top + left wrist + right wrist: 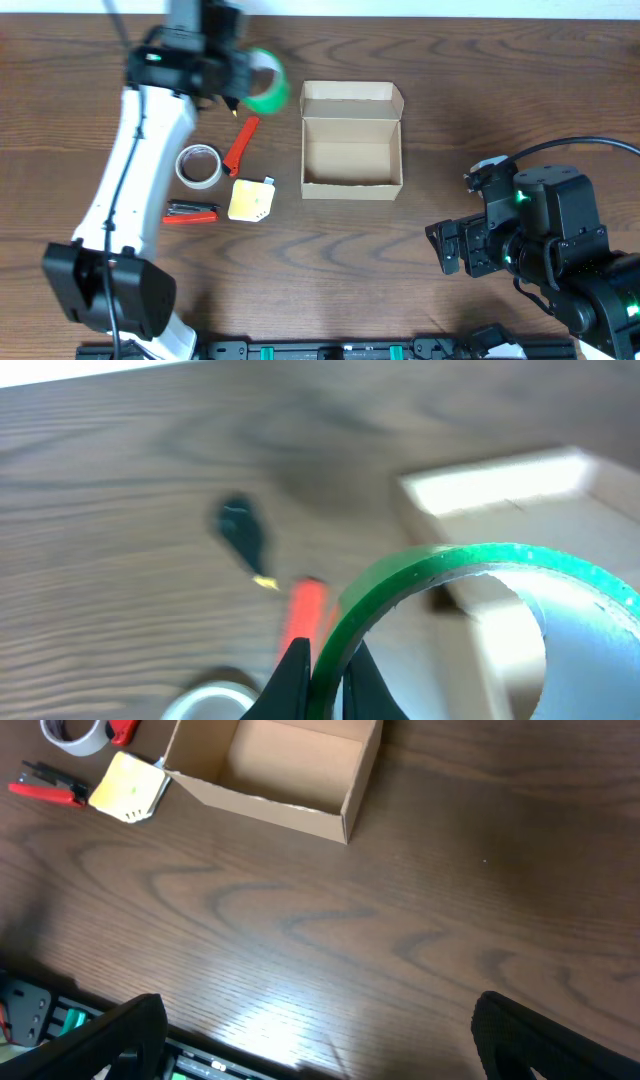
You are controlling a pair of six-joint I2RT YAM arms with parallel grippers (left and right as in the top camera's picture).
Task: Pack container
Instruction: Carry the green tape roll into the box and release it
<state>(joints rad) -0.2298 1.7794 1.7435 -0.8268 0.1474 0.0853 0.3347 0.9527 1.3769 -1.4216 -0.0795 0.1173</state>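
Note:
The container, an open tan cardboard box [352, 140], stands at mid-table with its flaps up; it also shows in the left wrist view [500, 490] and the right wrist view [275, 770]. My left gripper [243, 82] is shut on a green tape roll [268, 82], held in the air just left of the box's far left corner. In the left wrist view the fingers [325, 680] pinch the roll's rim [460, 560]. My right gripper [450, 250] is open and empty, high above the table at the front right, well apart from the box.
Left of the box lie a white tape roll [198, 165], a red-handled cutter [240, 145], a yellow pad [250, 200] and a small red and black tool [190, 212]. The table's front edge with a black rail [200, 1060] is below the right gripper.

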